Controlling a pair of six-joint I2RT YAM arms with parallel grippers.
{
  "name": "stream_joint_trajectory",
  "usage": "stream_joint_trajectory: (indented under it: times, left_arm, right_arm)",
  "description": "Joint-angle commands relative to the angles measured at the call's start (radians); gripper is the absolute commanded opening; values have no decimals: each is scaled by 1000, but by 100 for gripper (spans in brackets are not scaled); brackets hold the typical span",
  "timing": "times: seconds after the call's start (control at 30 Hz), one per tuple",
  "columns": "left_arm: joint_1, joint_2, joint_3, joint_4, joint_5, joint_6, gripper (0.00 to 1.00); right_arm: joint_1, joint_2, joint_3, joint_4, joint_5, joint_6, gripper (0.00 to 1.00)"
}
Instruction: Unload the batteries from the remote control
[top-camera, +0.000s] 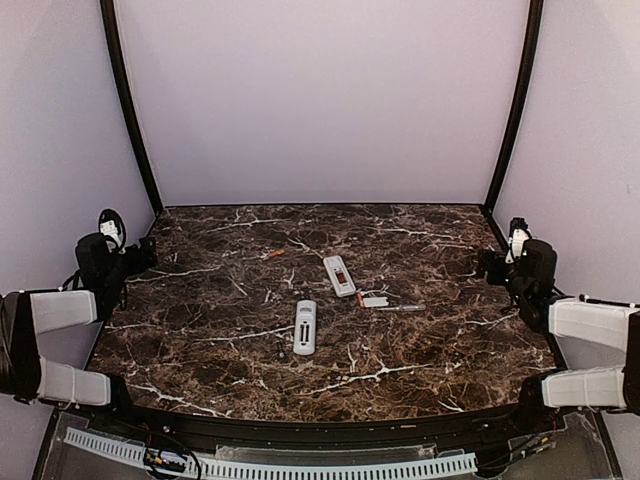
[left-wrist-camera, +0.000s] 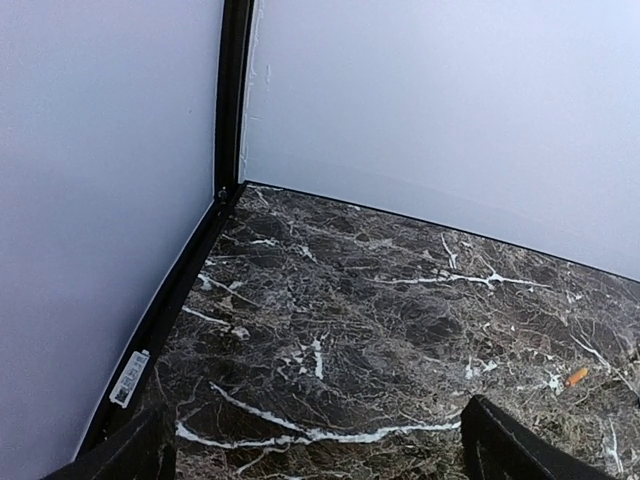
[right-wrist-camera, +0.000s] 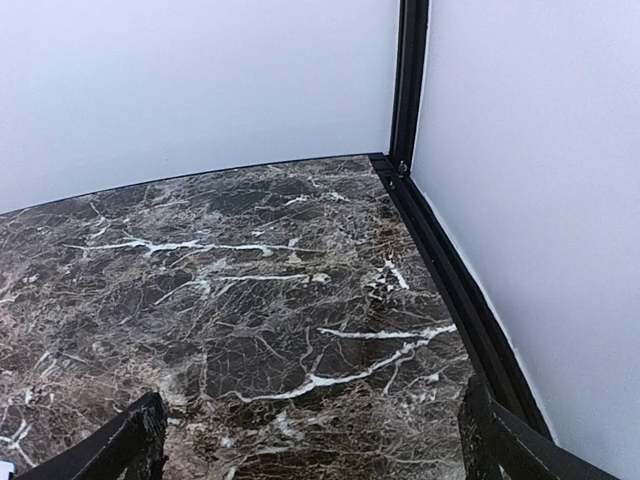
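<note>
Left arm (top-camera: 60, 310): I see it folded back at the left edge of the bench (top-camera: 200, 370), touching nothing.
Left fingers (left-wrist-camera: 135, 452): wide apart in my wrist view, holding nothing, only marble under the gap.
Right arm (top-camera: 590, 322): folded back at the right edge of the bench, touching nothing.
Right fingers (right-wrist-camera: 120, 440): wide apart, holding nothing.
Open remote (top-camera: 339, 275): mid-bench, lying flat at a slant. I see an orange-red strip in its middle. It may be a battery seated inside, but it's too small for me to tell.
Loose battery (top-camera: 275, 254): orange, alone on the marble, to the left of the open remote and farther back, apart from it. It also shows at the right edge of my left wrist view.
Second battery (top-camera: 359, 298): orange, just off the near end of the open remote. It is right beside a small white cover (top-camera: 376, 301); I cannot tell if they touch.
Grey rod (top-camera: 402, 308): thin, flat on the bench, just right of the white cover.
Second remote (top-camera: 305, 327): pale, buttons up, nearer to me than the open remote and apart from it.
Spacing: both sets of fingers are well apart from the remotes and batteries, which sit between the two arms.
</note>
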Motion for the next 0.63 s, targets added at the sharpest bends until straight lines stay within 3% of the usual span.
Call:
stream_joint_trajectory:
  times: [0.0,0.23,0.6]
  left_arm:
    - [-3,60,-20,117,47,66,99]
    - [-5,111,-13,136,53,79,99]
    - [-5,120,-23,157,51,81,99]
  right_arm:
    - [-7,26,-47,321,53,-109,99]
    - [-6,149,6,322,26,-121,99]
    - [-6,157,15,315,36,-118,99]
